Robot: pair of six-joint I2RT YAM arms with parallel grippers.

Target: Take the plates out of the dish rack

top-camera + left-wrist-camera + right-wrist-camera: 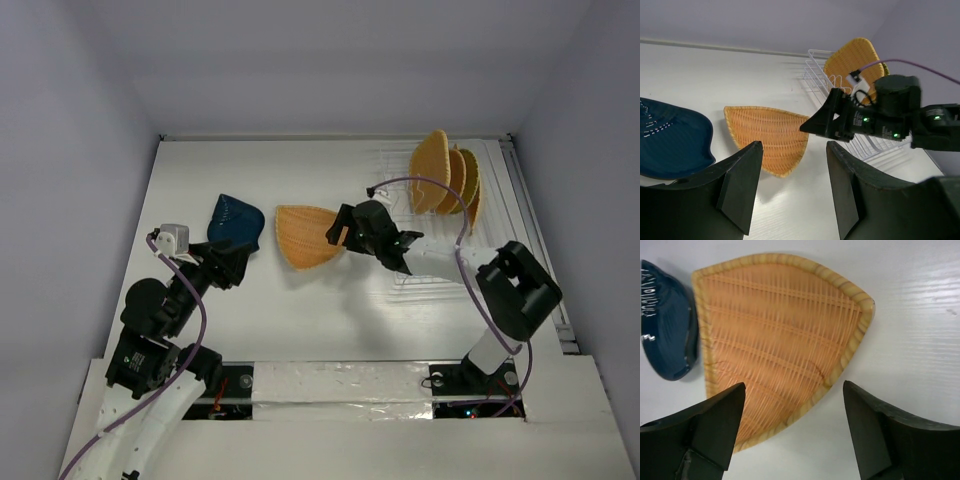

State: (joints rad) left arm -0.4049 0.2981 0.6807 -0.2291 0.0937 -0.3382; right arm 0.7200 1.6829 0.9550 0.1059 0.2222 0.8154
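The orange leaf-shaped plate [305,236] lies flat on the table; it also shows in the right wrist view [775,340] and left wrist view [767,132]. The dark blue plate [237,222] lies to its left, also seen in the left wrist view [670,137]. The dish rack [450,215] at the right holds several orange plates [432,170] and a yellow-green one [470,178] upright. My right gripper [335,233] is open and empty just above the leaf plate's right edge. My left gripper [235,262] is open and empty beside the blue plate.
The white table [300,320] is boxed in by grey walls at the back and sides. The right arm's purple cable [440,190] loops over the rack. The rack's front wires [815,75] stand near the right arm's wrist.
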